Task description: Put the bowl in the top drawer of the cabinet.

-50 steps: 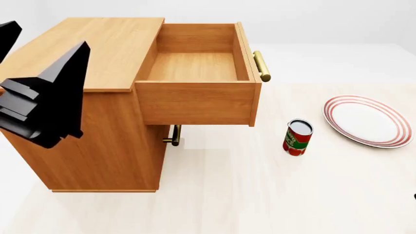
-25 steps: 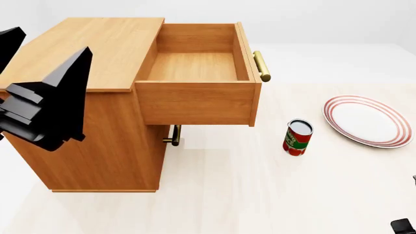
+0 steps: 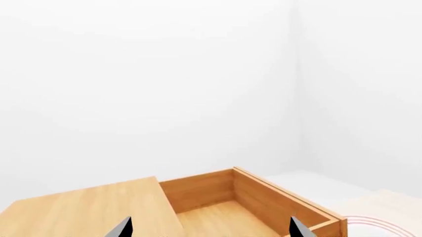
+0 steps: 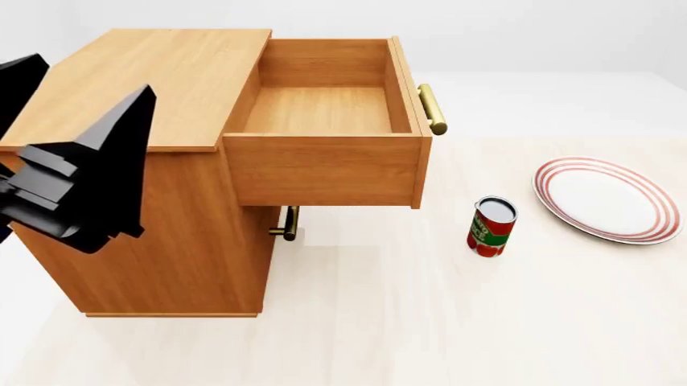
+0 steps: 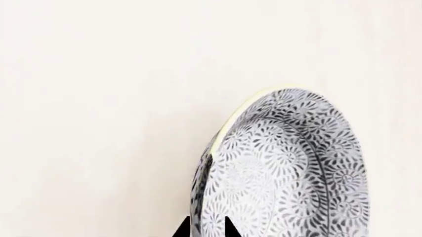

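Observation:
The speckled blue-grey bowl (image 5: 283,168) shows only in the right wrist view, tipped on its edge over a pale surface. My right gripper (image 5: 205,229) is shut on its rim, one dark fingertip on each side of the wall. In the head view the orange-brown cabinet (image 4: 161,233) stands at the left with its top drawer (image 4: 322,108) pulled out and holding nothing. My left gripper (image 4: 88,76) hovers open over the cabinet's left side. In the left wrist view its fingertips (image 3: 122,228) stand wide apart above the cabinet top (image 3: 86,207) and the drawer (image 3: 224,212).
A red tin can (image 4: 491,227) stands on the pale floor right of the drawer. A flat white plate with red rim rings (image 4: 607,199) lies further right. The top drawer's brass handle (image 4: 432,109) juts right; the lower drawer's handle (image 4: 285,223) sits beneath the open drawer.
In the head view my left gripper has drifted slightly right and down. A dark bit of the right arm seen at the lower right corner half a second ago has left that view.

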